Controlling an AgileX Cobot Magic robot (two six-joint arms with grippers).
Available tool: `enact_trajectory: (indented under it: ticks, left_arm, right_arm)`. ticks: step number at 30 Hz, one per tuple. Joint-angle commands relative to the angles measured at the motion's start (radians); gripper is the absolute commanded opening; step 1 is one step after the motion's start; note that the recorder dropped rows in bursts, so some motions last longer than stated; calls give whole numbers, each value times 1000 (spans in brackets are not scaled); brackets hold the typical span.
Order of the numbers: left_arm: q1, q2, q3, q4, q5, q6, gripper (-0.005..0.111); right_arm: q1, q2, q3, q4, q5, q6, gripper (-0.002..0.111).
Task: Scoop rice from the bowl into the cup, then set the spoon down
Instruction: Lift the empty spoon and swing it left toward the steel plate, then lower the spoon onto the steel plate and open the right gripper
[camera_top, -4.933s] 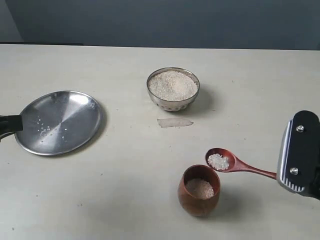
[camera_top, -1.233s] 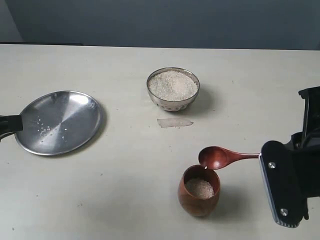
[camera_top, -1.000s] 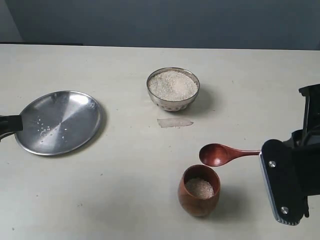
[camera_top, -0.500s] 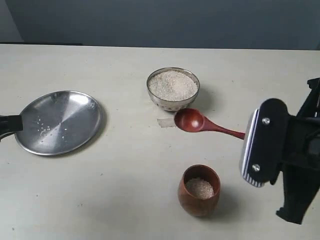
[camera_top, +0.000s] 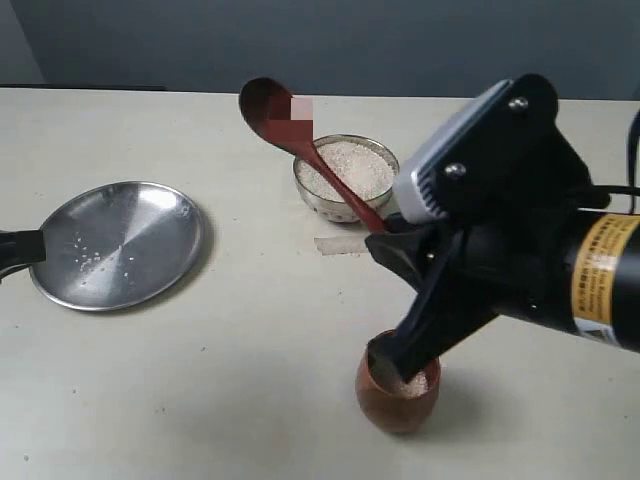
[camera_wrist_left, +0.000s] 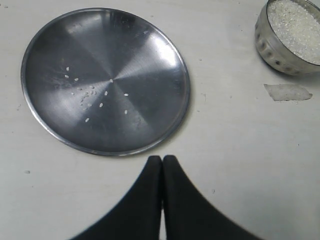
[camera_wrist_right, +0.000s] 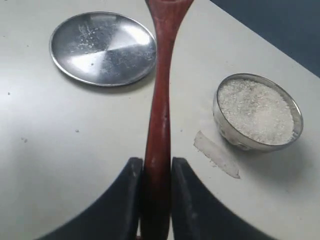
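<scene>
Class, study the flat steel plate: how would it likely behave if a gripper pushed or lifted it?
The plate looks wide, low and flat, so a push would probably slide it rather than tip it. Its polished surface and thin rim suggest a slippery, awkward pinch. The loose rice grains on it would likely skitter off if it tilts.

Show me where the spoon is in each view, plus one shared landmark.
Exterior: spoon held up, slanting across the bowl.
Left wrist: not in it.
Right wrist: spoon clamped in the right gripper, between plate and bowl.
Shared landmark: the plate, in all three views.
</scene>
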Motion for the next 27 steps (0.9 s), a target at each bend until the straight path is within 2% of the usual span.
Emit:
enact_trajectory:
  ticks: [1,12,18,21,27]
  left_arm:
    - [-6,3,-4,1,-1,1,0]
    - [-6,3,-4,1,-1,1,0]
    - [-6,3,-4,1,-1,1,0]
    - [-6,3,-4,1,-1,1,0]
    - [-6,3,-4,1,-1,1,0]
  right_arm:
    - [2,107,-64,-25,-74,29,-1]
    - [2,436,-258,-9,-156,89,-1]
    - [0,610,-387,-9,-171,201,-1]
    - [-30,705,-471,-7,-189,299,-1]
    - [-51,862,-618,16,-248,307,-1]
